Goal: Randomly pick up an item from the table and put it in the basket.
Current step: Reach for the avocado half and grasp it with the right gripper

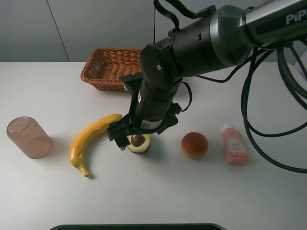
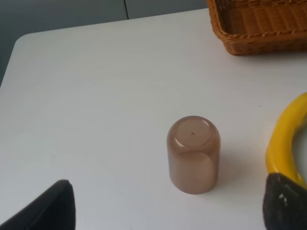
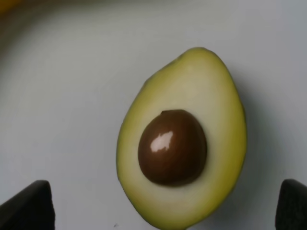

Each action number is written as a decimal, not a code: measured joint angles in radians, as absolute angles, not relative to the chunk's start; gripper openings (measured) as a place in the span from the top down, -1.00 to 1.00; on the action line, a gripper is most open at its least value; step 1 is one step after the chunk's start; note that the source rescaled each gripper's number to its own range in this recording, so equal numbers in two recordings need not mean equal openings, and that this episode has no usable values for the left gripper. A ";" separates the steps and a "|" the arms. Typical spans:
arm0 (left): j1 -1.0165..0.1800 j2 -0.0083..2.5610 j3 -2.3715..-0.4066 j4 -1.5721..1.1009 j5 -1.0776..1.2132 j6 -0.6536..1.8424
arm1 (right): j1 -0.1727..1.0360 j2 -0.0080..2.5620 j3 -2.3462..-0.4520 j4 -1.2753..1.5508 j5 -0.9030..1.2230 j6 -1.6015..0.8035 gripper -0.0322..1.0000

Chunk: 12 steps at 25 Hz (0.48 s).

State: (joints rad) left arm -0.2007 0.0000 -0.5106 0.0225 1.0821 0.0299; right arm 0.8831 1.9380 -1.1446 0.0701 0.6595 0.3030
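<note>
- Avocado half (image 1: 139, 143): rests cut face up with its brown pit showing, on the desk (image 1: 192, 196), between the banana (image 1: 91, 139) and the round orange-red fruit (image 1: 194, 145). It is well apart from the basket (image 1: 103, 80).
- Right tool (image 3: 160, 205): positioned directly above the avocado half. The fingers are spread wide, one on each side of it, with no contact visible. Nothing is gripped.
- Left tool (image 2: 163, 206): fingers spread wide, nothing held. A translucent brown cup (image 2: 194, 153) stands closed end up on the desk ahead of it.
- Basket: located at the far side of the desk, behind the right arm.
- Pink bottle (image 1: 234, 145): lies beside the round fruit.
</note>
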 joint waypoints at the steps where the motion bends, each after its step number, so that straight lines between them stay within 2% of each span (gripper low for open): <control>1: -0.201 0.000 -0.511 0.023 1.082 0.030 | 0.883 1.945 -1.145 0.068 0.654 0.303 -0.96; 12: -0.201 0.000 -0.511 0.023 1.082 0.030 | 0.883 1.996 -1.145 0.062 0.611 0.299 -0.96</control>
